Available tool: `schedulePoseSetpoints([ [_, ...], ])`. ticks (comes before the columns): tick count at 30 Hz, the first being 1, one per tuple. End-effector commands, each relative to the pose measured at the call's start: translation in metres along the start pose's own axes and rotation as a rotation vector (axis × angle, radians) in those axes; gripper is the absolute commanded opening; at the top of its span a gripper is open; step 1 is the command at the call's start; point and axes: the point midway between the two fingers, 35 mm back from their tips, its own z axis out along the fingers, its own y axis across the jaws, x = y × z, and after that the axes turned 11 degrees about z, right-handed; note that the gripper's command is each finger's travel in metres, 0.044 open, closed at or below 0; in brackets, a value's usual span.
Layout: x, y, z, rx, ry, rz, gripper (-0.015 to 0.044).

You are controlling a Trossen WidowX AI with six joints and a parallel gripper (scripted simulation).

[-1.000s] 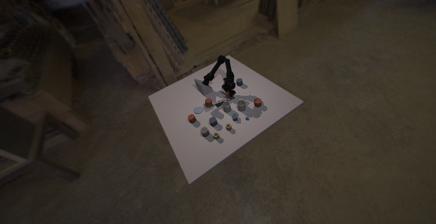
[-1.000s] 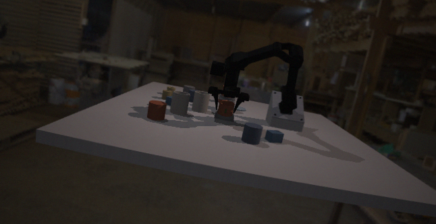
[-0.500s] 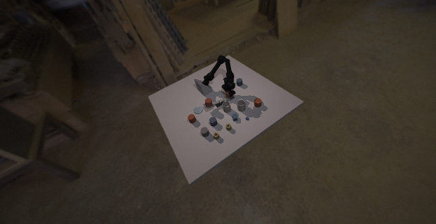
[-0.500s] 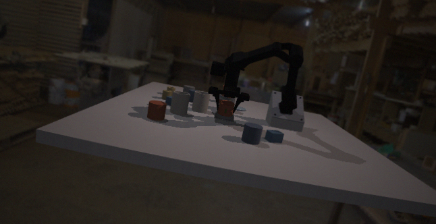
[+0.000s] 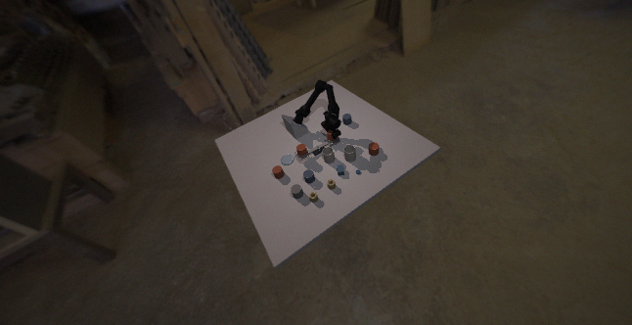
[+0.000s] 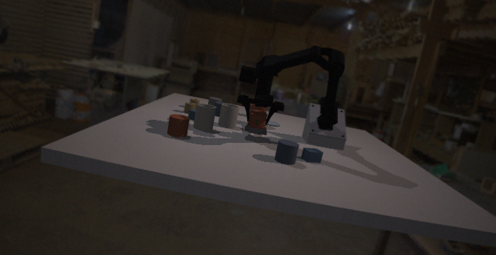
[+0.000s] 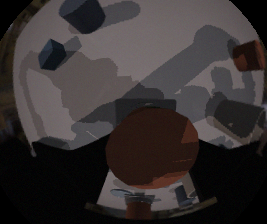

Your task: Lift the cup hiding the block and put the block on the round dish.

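Observation:
An orange-red cup (image 5: pixel 331 136) (image 6: pixel 257 119) (image 7: pixel 152 147) stands on one end of the balance (image 5: pixel 318 150) (image 6: pixel 255 130) (image 7: pixel 124 108). My gripper (image 5: pixel 333 138) (image 6: pixel 258 122) (image 7: pixel 147 134) is shut on this cup, one finger on each side, with the cup low at the balance pan. The other orange-red cup (image 5: pixel 301 150) (image 7: pixel 138 210) stands on the far end. The pale round dish (image 5: pixel 287 160) (image 6: pixel 273 124) (image 7: pixel 120 192) lies just past that far end, with no cup above it. No block shows under either cup; the cups hide what is beneath.
Two tall grey hollow cylinders (image 5: pixel 328 155) (image 5: pixel 349 153) stand close beside the balance. Orange cylinders (image 5: pixel 374 149) (image 5: pixel 278 172), blue-grey cylinders (image 5: pixel 346 118) (image 5: pixel 309 176), a grey cylinder (image 5: pixel 296 192) and small yellowish rings (image 5: pixel 331 184) (image 5: pixel 313 197) stand around. A blue box (image 6: pixel 312 155) (image 7: pixel 52 55) lies near the arm base.

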Motion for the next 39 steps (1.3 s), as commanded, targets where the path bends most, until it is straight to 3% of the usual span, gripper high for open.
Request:
schedulePoseSetpoints([
  [1,0.0,-0.004,-0.008,0.011,0.004,-0.01,0.0],
  [39,0.0,-0.007,-0.056,0.011,0.009,-0.009,0.0],
])
